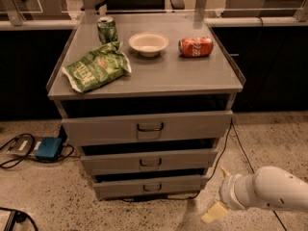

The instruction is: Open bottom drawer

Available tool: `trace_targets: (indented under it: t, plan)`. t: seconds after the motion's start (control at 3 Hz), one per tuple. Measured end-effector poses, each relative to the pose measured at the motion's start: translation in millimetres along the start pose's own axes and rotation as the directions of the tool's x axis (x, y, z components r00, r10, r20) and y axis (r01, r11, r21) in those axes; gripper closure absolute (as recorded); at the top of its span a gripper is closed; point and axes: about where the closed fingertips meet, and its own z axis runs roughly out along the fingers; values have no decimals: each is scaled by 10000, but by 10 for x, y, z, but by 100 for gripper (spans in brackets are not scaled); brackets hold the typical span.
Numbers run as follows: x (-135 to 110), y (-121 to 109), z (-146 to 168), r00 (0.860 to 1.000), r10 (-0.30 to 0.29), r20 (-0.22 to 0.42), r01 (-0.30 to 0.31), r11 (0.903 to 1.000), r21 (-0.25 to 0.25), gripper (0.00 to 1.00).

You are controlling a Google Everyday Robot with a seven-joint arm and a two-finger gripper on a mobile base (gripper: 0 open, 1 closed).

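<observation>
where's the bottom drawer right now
In the camera view, the bottom drawer is the lowest front of the cabinet, just below the middle drawer and near the floor; the hand hangs apart from it, toward the picture's lower right.

No text can be read with certainty. The red aluminium can [196, 46] lying on its side on the grey metal counter [192, 78] bears white script lettering, too small to make out. The crumpled green foil snack bag [96, 70] carries pale block lettering, likewise illegible. The upright green drink can [107, 30] shows only unreadable marks. The gripper [219, 192] hangs at lower right, below counter level.
</observation>
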Motion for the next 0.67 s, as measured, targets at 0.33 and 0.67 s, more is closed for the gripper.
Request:
trace_targets:
  t: [0.33,0.67]
  plan:
    - [-18,3,373,9982,-595,16,595,9977,-313,0]
    - [25,38,768,9939,-1103,-93,1094,9914,-722,0]
